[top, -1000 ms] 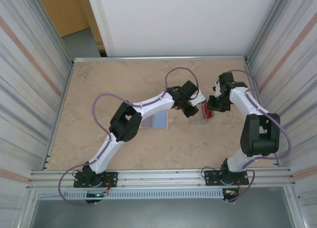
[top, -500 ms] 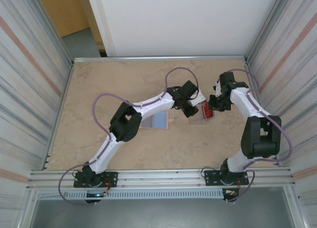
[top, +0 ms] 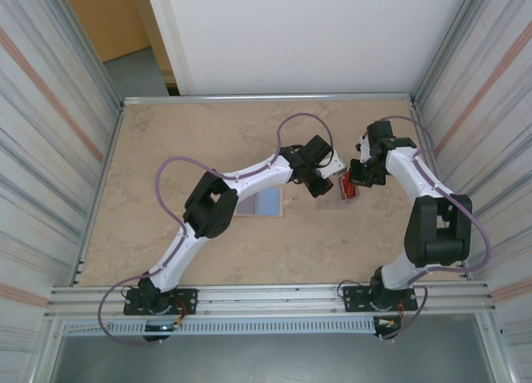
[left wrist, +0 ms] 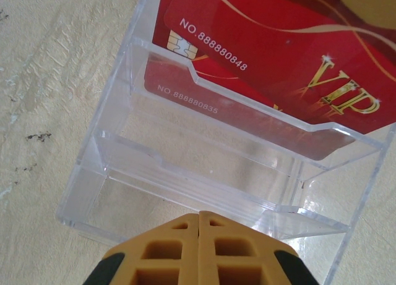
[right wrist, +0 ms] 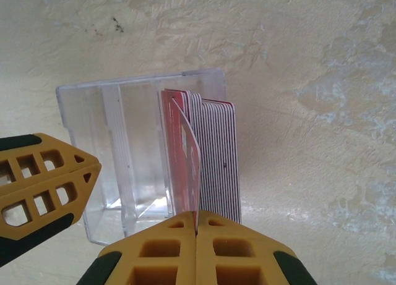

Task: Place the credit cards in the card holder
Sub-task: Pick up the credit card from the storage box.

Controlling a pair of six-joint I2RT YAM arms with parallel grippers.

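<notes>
The card holder (right wrist: 117, 143) is a clear plastic stand with stepped compartments. It sits on the right half of the tabletop (top: 208, 142), between the ends of the two arms. A stack of red credit cards (right wrist: 218, 155) stands on edge in the compartment at one end. In the left wrist view their faces show gold VIP lettering and pale printed numbers.

The right hand (right wrist: 197, 222) is closed, its two pads pinching the edge of one red card (right wrist: 185, 152). This card bows slightly and stands just beside the stack, with its far end within the holder's walls.

The left hand (left wrist: 199, 218) is closed too, pads pressed together with nothing between them. Its tip is at the low front edge of the holder (whether it touches the plastic cannot be told). In the right wrist view it sits near the holder's opposite end from the stack.

Seen from above, a flat rectangular piece (top: 264, 203), beige with a greyish-blue panel, lies by the left forearm, apart from the holder.
</notes>
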